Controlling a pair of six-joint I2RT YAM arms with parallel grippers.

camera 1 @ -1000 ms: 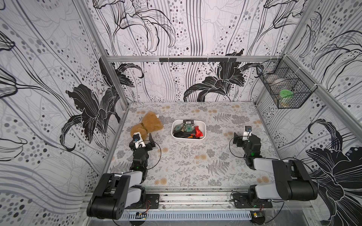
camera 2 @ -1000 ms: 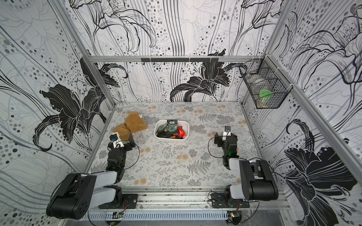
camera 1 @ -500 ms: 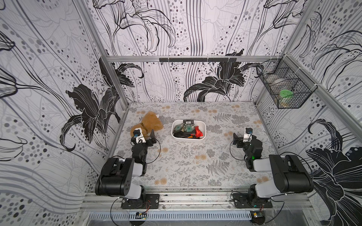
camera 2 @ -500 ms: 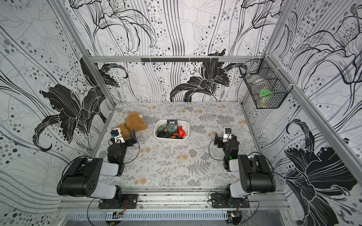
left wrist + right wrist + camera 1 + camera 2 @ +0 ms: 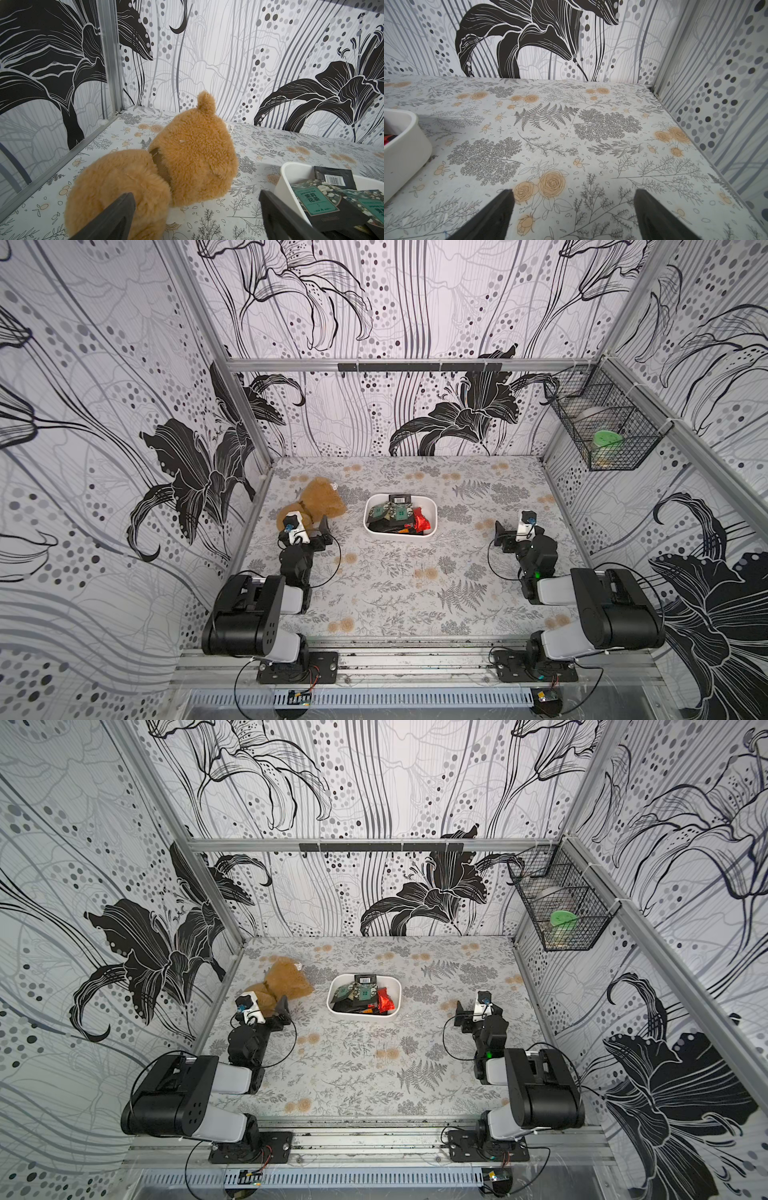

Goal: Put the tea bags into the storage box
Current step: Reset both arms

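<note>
My left gripper (image 5: 196, 196) is hanging spread wide, with the plush toy (image 5: 197, 155) just in front. My right gripper (image 5: 574, 192) is hanging spread wide too, with bare table (image 5: 591, 145) ahead and the wall (image 5: 716, 104) beside it. The storage box (image 5: 399, 536) is sitting between them, with the tea bags (image 5: 395, 516) lying inside.

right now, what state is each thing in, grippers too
storage box: upright on the table, no lid
tea bags: piled inside the storage box
plush toy: lying on the table beside the storage box
wire basket: hanging, green-lidded container inside
left gripper: open, empty, by the plush toy
right gripper: open, empty, above bare table
</note>
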